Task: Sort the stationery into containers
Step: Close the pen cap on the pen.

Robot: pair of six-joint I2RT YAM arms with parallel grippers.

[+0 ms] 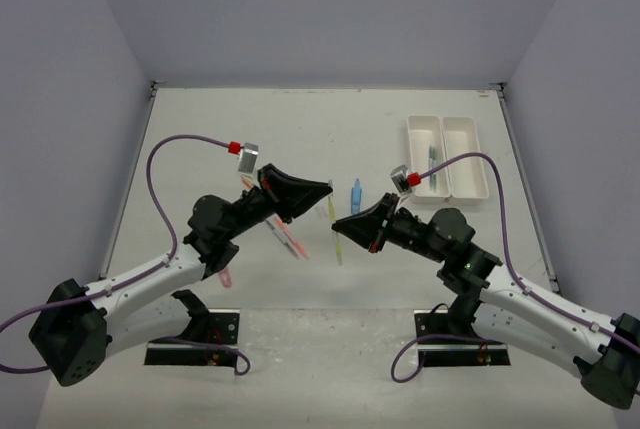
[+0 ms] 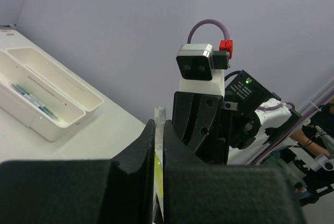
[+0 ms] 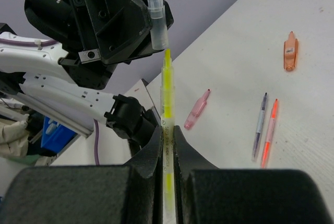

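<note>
My right gripper is shut on a yellow highlighter and holds it in the air over the table's middle. In the right wrist view its bare tip points up from my jaws. My left gripper is shut on the highlighter's clear cap, which hangs just above and left of the tip, a small gap apart. The cap sticks out between my left jaws. Two white trays stand at the back right. The left one holds pens.
A blue marker lies on the table behind the grippers. An orange pen and a grey pen lie under my left arm. A pink marker lies near the front left, and an orange marker further back.
</note>
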